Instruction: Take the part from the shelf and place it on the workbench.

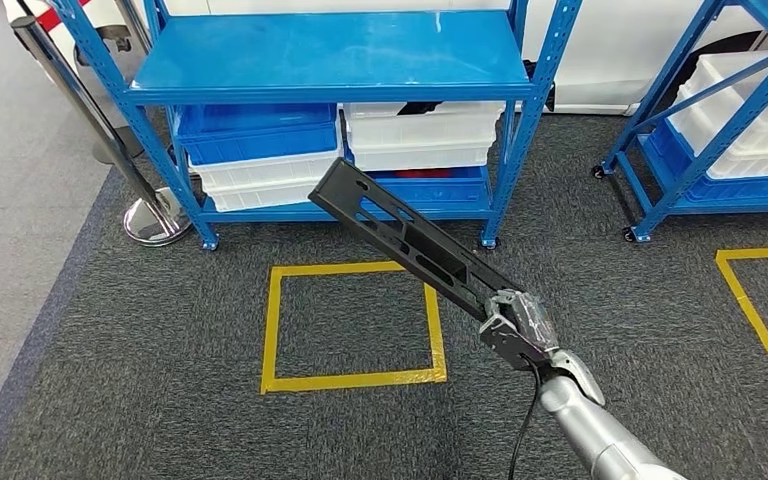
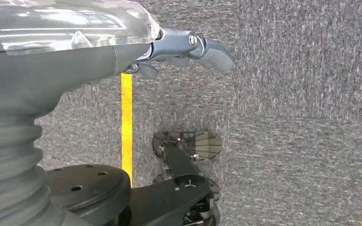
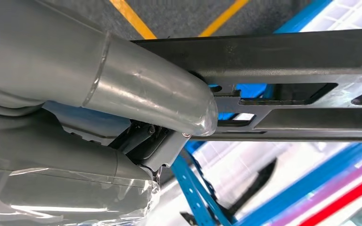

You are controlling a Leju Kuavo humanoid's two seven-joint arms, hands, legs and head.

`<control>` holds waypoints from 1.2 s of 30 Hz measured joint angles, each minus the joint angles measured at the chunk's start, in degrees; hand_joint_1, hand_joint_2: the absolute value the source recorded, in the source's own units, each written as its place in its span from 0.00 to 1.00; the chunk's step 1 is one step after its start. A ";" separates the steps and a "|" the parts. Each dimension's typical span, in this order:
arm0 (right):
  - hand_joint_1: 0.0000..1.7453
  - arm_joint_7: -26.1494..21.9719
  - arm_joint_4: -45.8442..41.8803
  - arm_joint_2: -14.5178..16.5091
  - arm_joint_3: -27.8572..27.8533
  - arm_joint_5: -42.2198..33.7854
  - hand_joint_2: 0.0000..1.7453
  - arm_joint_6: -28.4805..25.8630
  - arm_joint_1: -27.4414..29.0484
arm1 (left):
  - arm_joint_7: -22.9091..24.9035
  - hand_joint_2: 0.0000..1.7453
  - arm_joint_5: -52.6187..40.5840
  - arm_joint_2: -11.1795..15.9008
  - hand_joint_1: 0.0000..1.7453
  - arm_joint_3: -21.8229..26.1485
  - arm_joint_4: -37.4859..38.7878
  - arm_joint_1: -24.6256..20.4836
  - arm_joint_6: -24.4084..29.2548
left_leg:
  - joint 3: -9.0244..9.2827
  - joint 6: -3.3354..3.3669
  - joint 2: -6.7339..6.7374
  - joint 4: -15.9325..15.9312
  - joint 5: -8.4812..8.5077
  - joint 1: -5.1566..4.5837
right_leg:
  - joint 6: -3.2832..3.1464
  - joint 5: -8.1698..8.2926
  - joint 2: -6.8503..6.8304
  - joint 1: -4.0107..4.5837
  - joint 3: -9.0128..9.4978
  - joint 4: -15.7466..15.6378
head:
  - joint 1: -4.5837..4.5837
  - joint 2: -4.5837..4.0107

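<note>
I see one black part (image 1: 400, 235) grasped by right robot hand (image 1: 518, 325) | left robot hand (image 2: 188, 49) released | two blue shelves (image 1: 330, 55)

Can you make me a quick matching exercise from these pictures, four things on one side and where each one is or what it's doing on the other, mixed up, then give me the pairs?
Things:
1. black part
2. white bin
3. yellow tape square
4. left hand

Places or states:
A. marked on the grey carpet in front of the blue shelf
B. hangs over the carpet, holding nothing
C. gripped at one end by the right hand, slanting up toward the shelf
D. sits on the shelf's lower level, under the bare top board

Pairs: 1-C, 2-D, 3-A, 4-B
</note>
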 joint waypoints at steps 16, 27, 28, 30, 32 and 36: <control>0.94 1.66 -2.25 -2.41 -3.11 0.31 0.00 1.77 4.50 | 0.23 1.00 -0.10 -0.50 0.00 -0.02 0.00 0.09 -0.34 | -0.30 -4.37 2.93 1.00 -0.13 3.26 | 3.31 -1.74 -1.24 -3.26 -1.10 2.92 | -0.07 0.00; 0.94 2.35 -3.56 -2.41 -3.83 1.57 0.00 2.58 5.09 | 0.75 1.00 -0.40 -0.53 0.00 -0.02 0.00 -0.11 -0.26 | -3.23 1.56 -0.72 11.96 -6.82 -0.33 | -0.36 -0.30 3.46 0.43 -3.01 3.38 | -0.07 0.00; 0.94 2.34 -3.56 -2.24 -3.86 1.59 0.00 2.73 5.09 | 0.71 1.00 -0.33 -0.27 0.00 -0.02 0.00 -0.10 -0.19 | -1.33 3.19 -1.75 8.43 -5.54 -1.03 | -0.44 -0.13 3.90 0.76 -3.05 3.31 | -0.02 0.00; 0.94 2.36 -3.56 -2.06 -4.03 1.59 0.00 3.00 5.12 | 0.47 1.00 -0.17 -0.06 0.00 -0.02 0.00 -0.05 -0.10 | 0.83 5.32 -3.19 4.03 -4.29 -2.12 | -0.17 0.28 4.67 0.33 -3.18 3.06 | -0.01 0.00; 0.94 2.35 -3.55 -2.04 -4.16 1.66 0.00 3.27 5.24 | 0.27 1.00 -0.09 -0.15 0.00 -0.01 0.00 -0.06 -0.09 | 1.41 5.55 -2.71 2.50 -3.58 -2.46 | 0.53 0.90 5.56 -0.22 -3.13 2.36 | -0.05 0.00; 0.94 1.91 -3.36 -2.14 -4.20 2.10 0.00 3.93 4.99 | 0.34 1.00 -0.07 -0.32 0.00 0.00 0.00 -0.21 -0.26 | 3.12 3.87 -0.45 -1.83 -1.08 -1.61 | 1.50 -2.22 2.50 0.09 -4.93 6.32 | -0.02 0.00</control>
